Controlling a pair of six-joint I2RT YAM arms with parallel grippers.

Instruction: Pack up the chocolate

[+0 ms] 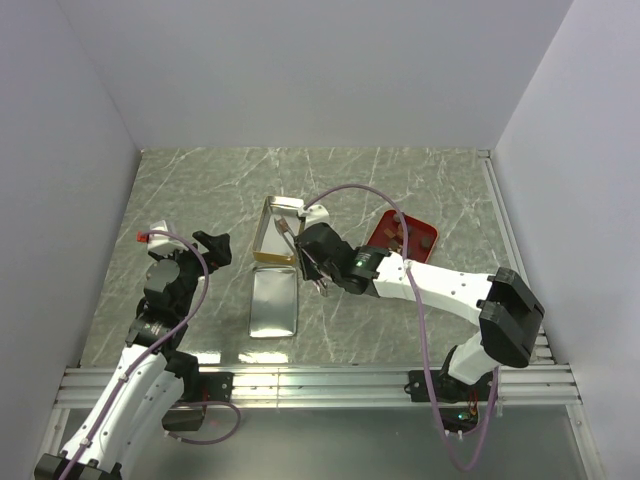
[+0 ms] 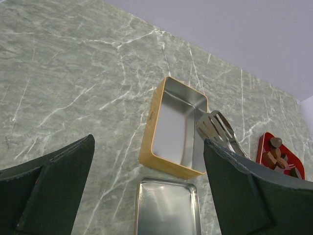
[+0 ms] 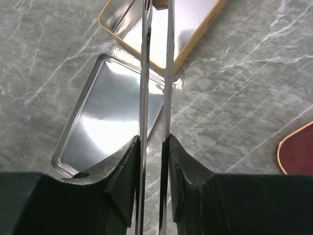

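Observation:
Several brown chocolate chunks [image 2: 277, 155] lie on the red square tray [image 2: 264, 142], right of the gold tin [image 2: 148, 128]. My right gripper [image 3: 152, 142] is shut on a pair of metal tongs [image 3: 144, 73]. The tongs' tips pinch one chocolate chunk [image 3: 160, 4] over the open tin [image 3: 194, 47]. In the top view the right gripper [image 1: 312, 264] sits just right of the tin [image 1: 262, 232], with the tongs [image 1: 288, 232] reaching into it. My left gripper [image 1: 214, 247] stands open and holds nothing, left of the tin; its dark fingers [image 2: 54, 186] frame the left wrist view.
The tin's silver lid [image 1: 274, 303] lies flat just in front of the tin, also visible under the right wrist [image 3: 105, 120]. The red tray [image 1: 385, 222] sits at the right. White walls enclose the marble table on three sides.

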